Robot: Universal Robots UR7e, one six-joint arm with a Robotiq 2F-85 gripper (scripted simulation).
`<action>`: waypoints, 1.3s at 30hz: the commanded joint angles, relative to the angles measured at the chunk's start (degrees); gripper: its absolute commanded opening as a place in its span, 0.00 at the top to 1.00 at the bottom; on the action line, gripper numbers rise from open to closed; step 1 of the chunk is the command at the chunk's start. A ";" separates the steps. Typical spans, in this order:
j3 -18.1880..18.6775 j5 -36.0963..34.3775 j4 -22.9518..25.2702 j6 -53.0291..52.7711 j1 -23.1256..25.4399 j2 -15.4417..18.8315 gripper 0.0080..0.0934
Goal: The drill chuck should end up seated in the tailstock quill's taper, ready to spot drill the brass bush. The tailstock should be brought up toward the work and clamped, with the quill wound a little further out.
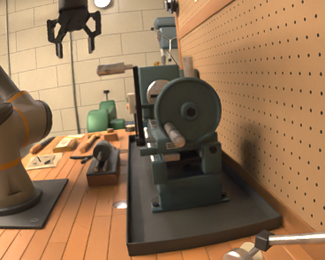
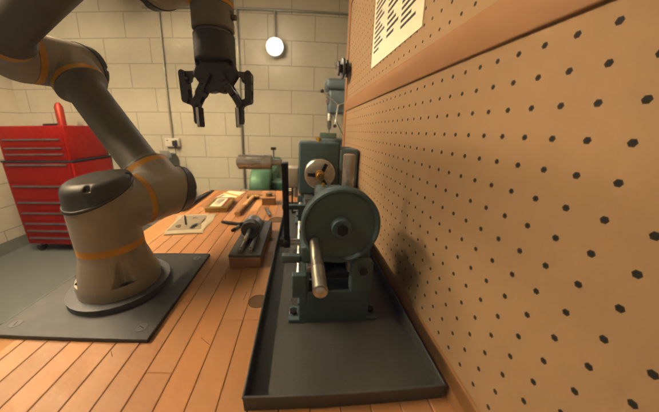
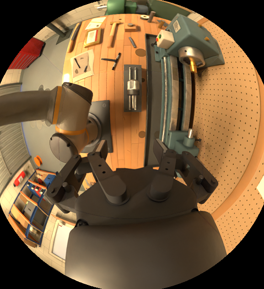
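The drill chuck point(image 3: 132, 87) point(image 2: 251, 226) point(image 1: 101, 152) lies on a wooden cradle block on the bench, just left of the lathe tray and apart from the tailstock. The teal tailstock point(image 2: 335, 251) point(image 1: 188, 146) point(image 3: 185, 140) sits at the near end of the lathe bed, with its round handwheel point(image 2: 341, 223) point(image 1: 187, 110) facing the side cameras. A brass bush point(image 3: 193, 65) sticks out of the headstock chuck at the far end. My gripper point(image 2: 218, 110) point(image 1: 74, 42) point(image 3: 131, 149) hangs high above the bench, open and empty.
The pegboard wall point(image 2: 526, 205) runs close along the right of the lathe tray point(image 2: 332, 353). The robot base point(image 2: 112, 246) stands left of the cradle. A hammer point(image 3: 111, 32), a chuck key point(image 3: 112, 60) and papers lie at the far end of the bench.
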State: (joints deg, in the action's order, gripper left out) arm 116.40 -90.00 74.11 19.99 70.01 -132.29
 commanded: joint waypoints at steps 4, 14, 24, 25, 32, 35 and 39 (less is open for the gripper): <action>-1.27 0.00 -0.87 0.00 0.00 0.32 0.18; -2.76 0.00 -1.99 0.00 0.00 0.73 0.18; -2.86 0.00 -1.79 -1.16 1.17 1.03 0.18; -2.92 0.01 -1.60 -2.12 2.13 1.28 0.18; -4.27 0.02 1.60 -16.13 16.25 5.87 0.18; -5.37 0.01 3.53 -23.10 23.22 8.91 0.18; -6.88 0.00 5.60 -29.93 29.98 12.48 0.18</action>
State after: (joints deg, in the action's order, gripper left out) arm 109.48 -89.97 79.77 -10.24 100.39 -119.65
